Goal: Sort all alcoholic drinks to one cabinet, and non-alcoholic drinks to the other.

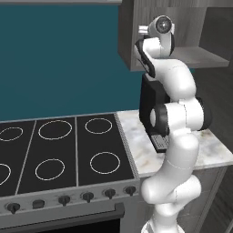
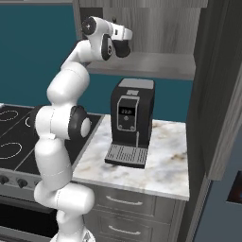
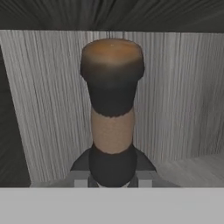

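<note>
My gripper point(image 3: 113, 178) is shut on the upper part of a dark long-necked bottle point(image 3: 112, 109), one of the alcoholic drinks. It has a brownish cap, a black collar and a tan band on the neck. In the hand view the bottle stands upright in front of the grey wood-grain back wall of an open upper cabinet point(image 3: 183, 96). From the right base view my gripper point(image 2: 125, 43) reaches into that cabinet just above its shelf point(image 2: 151, 64), and the bottle point(image 2: 124, 49) shows as a dark shape at the hand. The non-alcoholic drinks are out of view.
A black coffee machine point(image 2: 130, 120) stands on the marble counter point(image 2: 165, 160) right below the cabinet. A black cooktop point(image 1: 59, 150) with ring burners lies to the left, and a tall dark cabinet side point(image 2: 217, 94) rises on the right.
</note>
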